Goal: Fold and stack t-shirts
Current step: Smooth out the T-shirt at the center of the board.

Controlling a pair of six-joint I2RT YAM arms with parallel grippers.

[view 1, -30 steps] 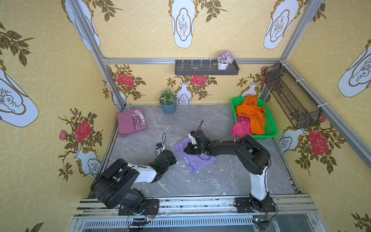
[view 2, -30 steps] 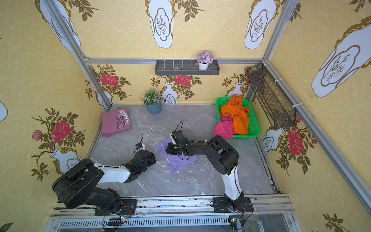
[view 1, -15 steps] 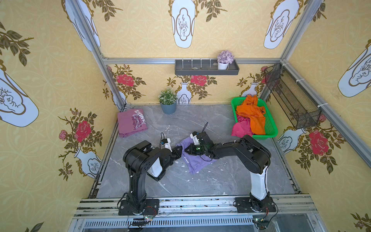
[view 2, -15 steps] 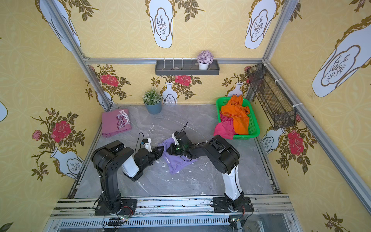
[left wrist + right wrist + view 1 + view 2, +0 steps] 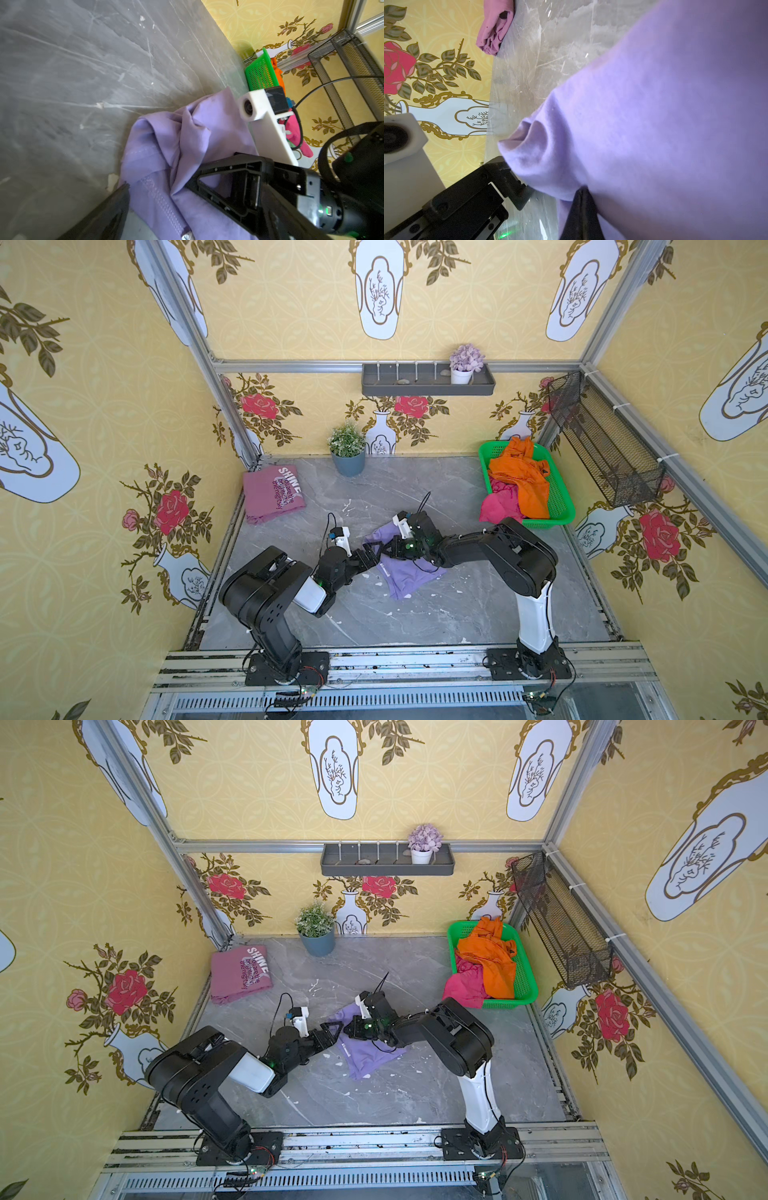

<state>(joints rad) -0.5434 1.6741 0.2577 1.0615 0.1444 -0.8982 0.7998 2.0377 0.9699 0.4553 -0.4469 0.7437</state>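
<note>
A lavender t-shirt [image 5: 409, 578] [image 5: 370, 1058] lies crumpled mid-table. My right gripper [image 5: 388, 549] [image 5: 351, 1029] is shut on a fold at its left side; in the right wrist view the closed fingertips [image 5: 581, 207] pinch the lavender cloth [image 5: 664, 124]. My left gripper [image 5: 373, 554] [image 5: 333, 1031] is open at the same edge, facing the right one. One of its fingers [image 5: 108, 212] stands beside the shirt's stitched hem [image 5: 162, 199]. A mauve "SHINE" t-shirt [image 5: 272, 493] [image 5: 239, 973] lies folded at the back left.
A green basket [image 5: 561, 506] [image 5: 525, 986] at the back right holds an orange t-shirt [image 5: 519, 477] and a magenta one [image 5: 498, 506]. A potted plant [image 5: 348, 452] stands at the back wall. A black mesh rack [image 5: 602, 443] hangs on the right wall.
My left arm has shifted a little beside the lavender shirt's edge, and its gripper has gone from shut to open. The right gripper has stayed shut on the shirt.
</note>
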